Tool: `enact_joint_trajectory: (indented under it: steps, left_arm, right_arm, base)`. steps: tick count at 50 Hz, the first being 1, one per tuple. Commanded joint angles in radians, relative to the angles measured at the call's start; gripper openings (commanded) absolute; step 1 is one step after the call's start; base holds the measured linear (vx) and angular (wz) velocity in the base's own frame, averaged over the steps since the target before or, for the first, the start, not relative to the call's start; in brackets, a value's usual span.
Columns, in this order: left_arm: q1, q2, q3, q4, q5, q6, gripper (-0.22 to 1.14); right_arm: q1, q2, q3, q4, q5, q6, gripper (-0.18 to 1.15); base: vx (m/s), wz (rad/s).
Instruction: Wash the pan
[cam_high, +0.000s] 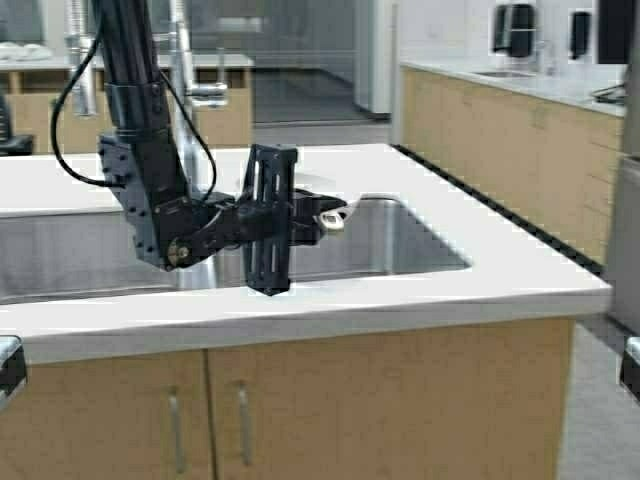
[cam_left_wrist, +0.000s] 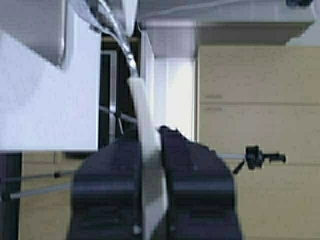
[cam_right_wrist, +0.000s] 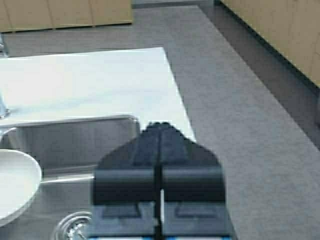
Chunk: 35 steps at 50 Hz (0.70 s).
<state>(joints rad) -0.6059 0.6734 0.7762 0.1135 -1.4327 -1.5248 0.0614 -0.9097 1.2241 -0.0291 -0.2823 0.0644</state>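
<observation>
Left gripper (cam_left_wrist: 150, 165) clamped pan (cam_right_wrist: 15, 182) by handle (cam_high: 331, 217), pan over sink (cam_high: 420, 262), handle pointing rightward; right gripper (cam_right_wrist: 159, 131) closed, empty, nearby.

Small round cream-white frying pan (cam_right_wrist: 12, 185), shallow, with a short cream handle (cam_high: 331, 217) ending in a hole. Held aloft over the stainless steel sink basin, not resting on its floor. Handle clamped between the black fingers of the left gripper (cam_left_wrist: 150, 150). In the left wrist view the handle shows edge-on as a pale strip. Bowl appears clean and empty.
</observation>
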Motion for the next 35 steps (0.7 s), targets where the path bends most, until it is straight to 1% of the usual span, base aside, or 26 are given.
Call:
enact_joint_trajectory:
  steps: [1, 10, 16, 20, 25, 30, 35]
  left_arm:
    - [0.044, -0.038, 0.017, 0.012, -0.020, 0.015, 0.02]
    - [0.087, -0.043, 0.044, 0.063, -0.025, 0.011, 0.02]
    - [0.115, -0.025, 0.035, 0.106, -0.023, 0.009, 0.02]
    - [0.146, -0.002, 0.012, 0.179, -0.025, -0.006, 0.02]
    - [0.187, 0.026, -0.021, 0.270, -0.025, -0.074, 0.02]
    - [0.209, 0.051, -0.055, 0.318, -0.023, -0.135, 0.02]
    - [0.222, 0.063, -0.100, 0.365, -0.023, -0.147, 0.02]
  right_arm:
    - [0.002, -0.009, -0.015, 0.000, -0.011, 0.003, 0.06]
    - [0.002, -0.026, 0.002, 0.000, -0.011, 0.002, 0.06]
    - [0.000, -0.026, 0.005, 0.000, -0.011, 0.002, 0.06]
    - [0.002, -0.026, 0.002, 0.000, -0.011, 0.002, 0.06]
    - [0.000, -0.026, 0.014, 0.000, -0.011, 0.002, 0.06]
    - [0.000, -0.026, 0.020, 0.003, -0.011, 0.002, 0.06]
    - [0.000, -0.029, 0.017, 0.003, -0.011, 0.000, 0.06]
  base:
    - [0.10, 0.35]
    - [0.11, 0.39]
    - [0.12, 0.38]
    - [0.12, 0.31]
    - [0.12, 0.26]
    - [0.12, 0.23]
    - [0.10, 0.18]
